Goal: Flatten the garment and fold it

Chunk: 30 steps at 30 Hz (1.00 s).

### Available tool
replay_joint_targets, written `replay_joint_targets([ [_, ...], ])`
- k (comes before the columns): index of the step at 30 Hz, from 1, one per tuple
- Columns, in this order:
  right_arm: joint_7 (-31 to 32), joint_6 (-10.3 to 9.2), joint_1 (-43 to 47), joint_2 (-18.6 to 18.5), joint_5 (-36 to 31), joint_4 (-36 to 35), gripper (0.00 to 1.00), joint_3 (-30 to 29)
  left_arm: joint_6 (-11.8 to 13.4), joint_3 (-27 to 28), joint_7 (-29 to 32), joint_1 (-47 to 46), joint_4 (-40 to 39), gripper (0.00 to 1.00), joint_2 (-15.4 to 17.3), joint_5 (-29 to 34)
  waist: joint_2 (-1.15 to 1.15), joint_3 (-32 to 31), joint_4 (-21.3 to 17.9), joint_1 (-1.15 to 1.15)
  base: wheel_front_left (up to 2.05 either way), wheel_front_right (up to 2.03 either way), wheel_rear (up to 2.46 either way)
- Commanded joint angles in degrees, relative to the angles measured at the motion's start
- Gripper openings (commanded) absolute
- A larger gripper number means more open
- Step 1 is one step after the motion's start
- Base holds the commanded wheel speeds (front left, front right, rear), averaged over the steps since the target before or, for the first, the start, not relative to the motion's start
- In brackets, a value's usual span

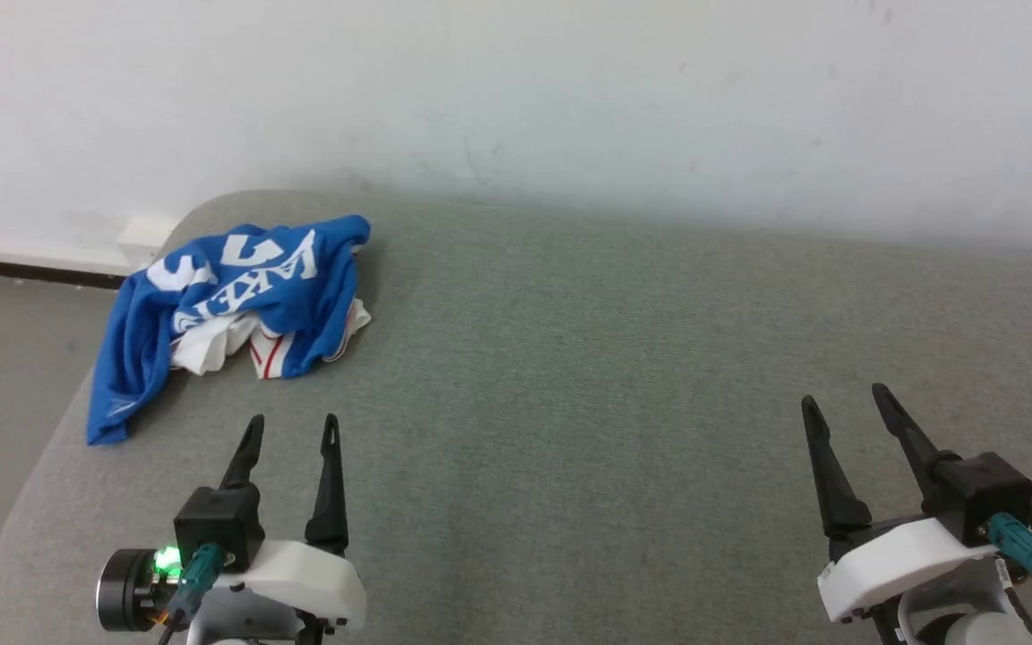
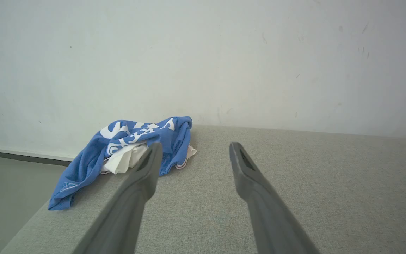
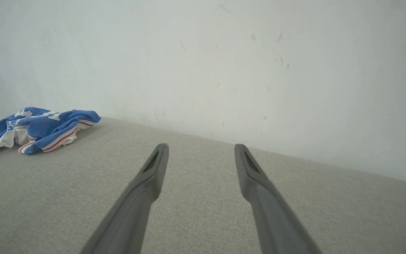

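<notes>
Not started yet, shirt is one crumpled heap
It's bunched at the far left corner of the grey table, one end lying near the edge; left gripper and right gripper both wide open, empty.

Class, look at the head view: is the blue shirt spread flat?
No, the shirt lies crumpled in a heap near the left edge of the grey surface.
</notes>
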Motion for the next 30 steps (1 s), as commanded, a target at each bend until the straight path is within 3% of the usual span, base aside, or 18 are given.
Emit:
replay_joint_targets([
  [1, -0.71, -0.05, 0.49, 0.11, 0.62, -0.07, 1.0, 0.0, 0.62, -0.3, -0.75, 1.03, -0.23, 1.0, -0.11, -0.15, 0.0, -0.25, 1.59, 0.0, 0.0, 0.0, 0.0],
  [30, -4.06, -0.07, 1.16, 0.17, 2.02, 0.13, 1.0, 0.24, 1.85, -1.76, -4.11, 1.76, -0.36, 1.0, -0.17, -0.57, 0.0, -0.88, 13.12, 0.0, 0.0, 0.0, 0.0],
])
